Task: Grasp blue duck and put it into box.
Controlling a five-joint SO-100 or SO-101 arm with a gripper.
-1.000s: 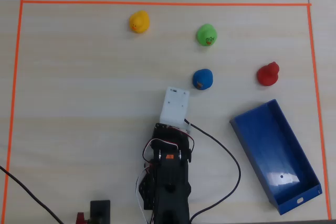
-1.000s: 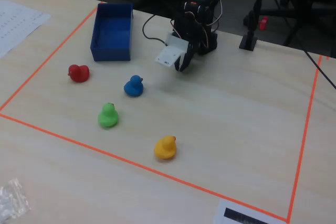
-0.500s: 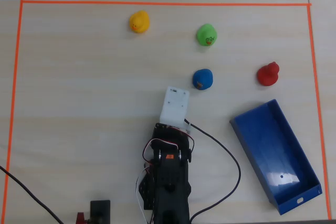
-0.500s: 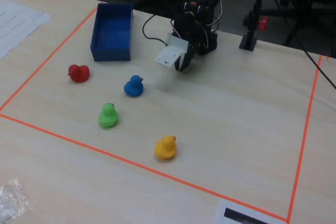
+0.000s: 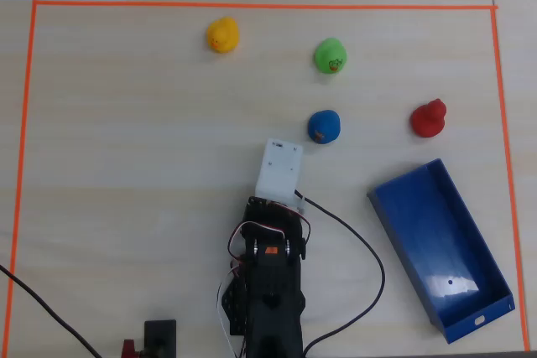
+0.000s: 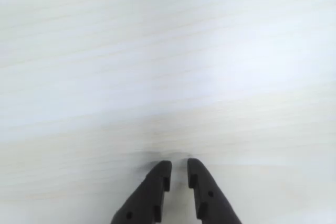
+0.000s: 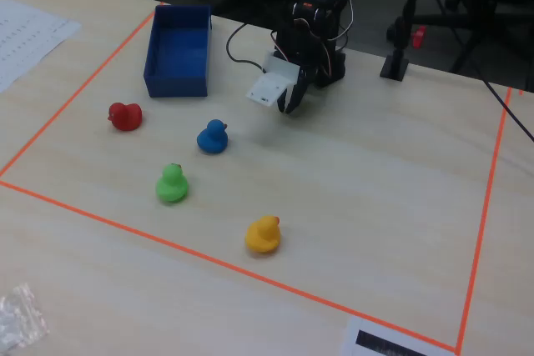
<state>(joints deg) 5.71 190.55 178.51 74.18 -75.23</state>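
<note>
The blue duck (image 5: 324, 127) sits on the light wooden table, also seen in the fixed view (image 7: 212, 137). The box (image 5: 436, 241) is a long blue tray at the lower right of the overhead view, empty; in the fixed view (image 7: 177, 52) it lies at the upper left. My gripper (image 6: 179, 167) hovers over bare table with its dark fingers nearly together and nothing between them. In the overhead view it is hidden under the white camera mount (image 5: 279, 169), just below and left of the blue duck. In the fixed view the gripper (image 7: 290, 106) is to the right of the duck. No duck shows in the wrist view.
A green duck (image 5: 331, 55), a red duck (image 5: 429, 118) and a yellow duck (image 5: 222, 34) stand beyond the blue one. Orange tape (image 5: 252, 6) frames the work area. A black cable (image 5: 369, 249) loops between the arm and the box.
</note>
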